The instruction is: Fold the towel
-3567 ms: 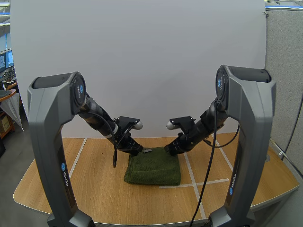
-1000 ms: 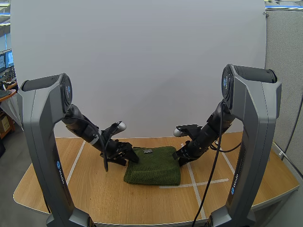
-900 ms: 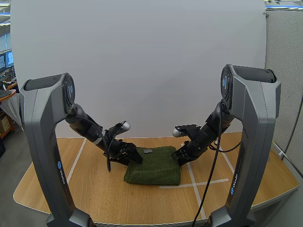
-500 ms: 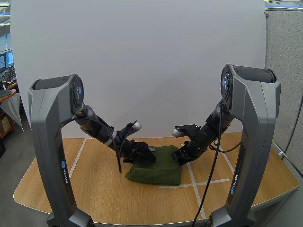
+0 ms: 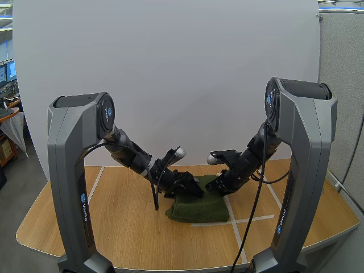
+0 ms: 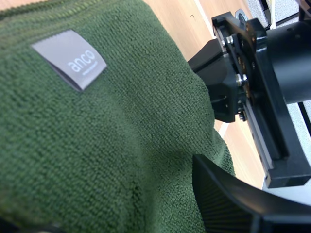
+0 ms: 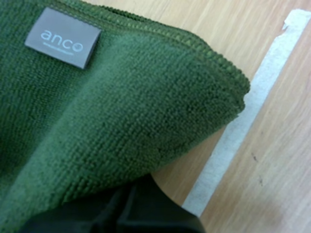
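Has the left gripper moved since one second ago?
Yes. The left gripper has moved to the right over the towel, closer to the tape line.

The high camera sits behind and above both arm bases and faces forward and down over the table. From frame centre the towel lies toward 6 o'clock, seen from afar. The left wrist camera rides very close over the towel, looking across it to the right gripper. The right wrist camera, equally close, looks down on a towel corner beside a white tape line. Both wrist views share the grey label, and all three share the towel.
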### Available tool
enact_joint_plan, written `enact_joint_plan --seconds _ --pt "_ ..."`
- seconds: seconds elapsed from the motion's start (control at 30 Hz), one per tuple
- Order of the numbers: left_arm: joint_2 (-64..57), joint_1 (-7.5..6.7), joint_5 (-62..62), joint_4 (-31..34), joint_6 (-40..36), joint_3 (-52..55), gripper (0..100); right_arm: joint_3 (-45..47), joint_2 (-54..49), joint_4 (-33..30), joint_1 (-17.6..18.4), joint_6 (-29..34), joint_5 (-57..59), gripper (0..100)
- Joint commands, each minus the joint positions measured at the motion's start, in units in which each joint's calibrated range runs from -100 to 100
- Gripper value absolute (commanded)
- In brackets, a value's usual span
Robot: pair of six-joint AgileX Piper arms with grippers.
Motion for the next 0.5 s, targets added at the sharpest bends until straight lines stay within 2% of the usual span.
enact_joint_plan --seconds 0.0,0.13,0.2,0.3,0.33,0.47 --pt "0.25 -0.63 2.88 -2.2 0.4 -0.3 92 0.24 0.66 -1.37 0.17 0.4 1.63 0" --pt "0.25 -0.63 3.08 -3.4 0.77 -0.3 62 0.24 0.66 -1.37 0.17 0.4 1.63 0" --pt "0.25 -0.63 3.08 -4.18 1.04 -0.3 42 0.24 0.66 -1.37 0.17 0.4 1.63 0" --pt "0.25 -0.63 3.08 -5.01 1.36 -0.3 6 0.24 0.66 -1.37 0.17 0.4 1.63 0" --pt "0.25 -0.63 3.08 -5.01 1.96 -0.3 0 0.24 0.66 -1.37 0.17 0.4 1.63 0" --pt "0.25 -0.09 4.95 -4.32 1.96 -0.3 0 0.24 -1.04 -1.37 0.17 0.62 1.63 0"
